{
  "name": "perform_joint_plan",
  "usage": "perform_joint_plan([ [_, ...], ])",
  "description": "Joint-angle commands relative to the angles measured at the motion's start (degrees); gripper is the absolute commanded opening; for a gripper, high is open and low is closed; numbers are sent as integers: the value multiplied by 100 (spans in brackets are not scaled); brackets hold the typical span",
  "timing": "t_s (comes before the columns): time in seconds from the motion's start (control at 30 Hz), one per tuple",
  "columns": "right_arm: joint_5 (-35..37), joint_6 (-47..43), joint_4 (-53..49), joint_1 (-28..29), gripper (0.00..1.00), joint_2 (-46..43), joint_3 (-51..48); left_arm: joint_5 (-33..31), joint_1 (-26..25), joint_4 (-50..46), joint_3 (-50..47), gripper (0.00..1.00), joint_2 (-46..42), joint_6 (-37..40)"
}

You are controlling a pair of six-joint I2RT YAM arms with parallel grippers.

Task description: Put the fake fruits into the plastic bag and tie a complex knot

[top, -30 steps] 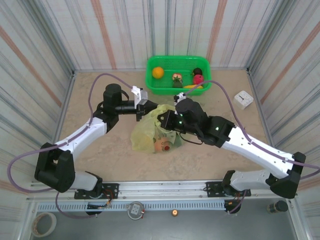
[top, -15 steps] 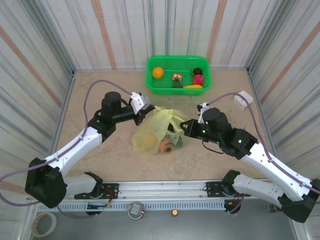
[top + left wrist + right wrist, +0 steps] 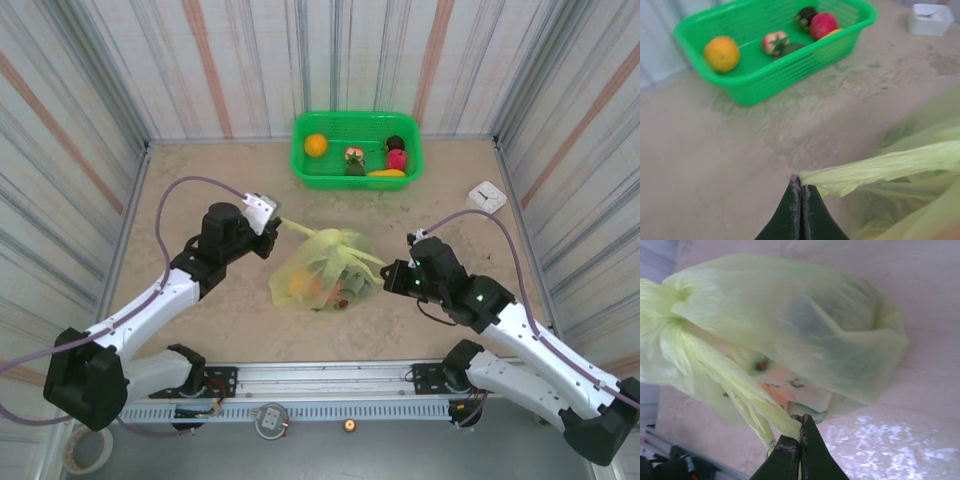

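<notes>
While the left gripper (image 3: 801, 186) pinches a bag handle (image 3: 880, 167) tight, the right gripper (image 3: 801, 424) clamps the second handle (image 3: 735, 380). Both handles are stretched taut from the plastic bag (image 3: 325, 258) lying between the arms, fake fruits (image 3: 310, 287) inside. Farther back, an orange (image 3: 316, 145) and others sit in the green basket (image 3: 300, 165).

Seen past the left gripper (image 3: 800, 182), clamped tight on a taut strip of the plastic bag (image 3: 880, 167): green basket (image 3: 790, 77) holding fake fruits (image 3: 721, 53), beige table (image 3: 715, 150).
</notes>
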Motion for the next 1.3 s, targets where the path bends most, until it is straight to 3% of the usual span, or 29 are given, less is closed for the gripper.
perform_joint_plan([
  [0.0,1020,414,-1201,-271,0,-319,-304,-1348,511,-103,-143,0,-4,-762],
  [0.17,1299,744,-1468,-399,0,-447,-542,-1637,576,-284,-41,0,309,-698],
  [0.43,1390,407,-1585,-356,0,-55,-19,-792,576,-352,140,0,335,-709],
  [0.53,1013,-37,-1249,-363,1,-119,39,-612,529,-518,225,0,178,-851],
  [0.6,376,-480,-764,-372,20,-172,27,-461,523,-668,244,32,0,-1004],
  [0.67,51,-737,-537,-363,38,-202,139,-309,506,-836,248,47,-249,-1015],
  [0.77,205,-993,-687,-365,60,-221,488,-289,433,-1110,216,58,-766,-1030],
  [0.8,210,-1162,-715,-366,66,-254,616,-298,403,-1140,169,66,-981,-1011],
  [0.87,256,-1478,-768,-366,76,-354,857,-370,340,-1215,63,98,-1389,-1005],
  [0.93,220,-1823,-635,-381,83,-494,991,-399,284,-1332,44,99,-1688,-976],
  [0.97,80,-2057,-439,-385,98,-581,996,-294,281,-1417,77,99,-1821,-880],
  [1.07,-3,-2572,117,-387,99,-816,1018,-174,281,-1389,112,99,-2122,-647],
  [1.17,544,-3101,679,-416,99,-840,893,-1028,281,-784,-10,99,-2246,-800],
  [1.27,1867,-3659,1371,-612,99,-586,545,-2194,367,-175,-188,99,-2042,-799],
])
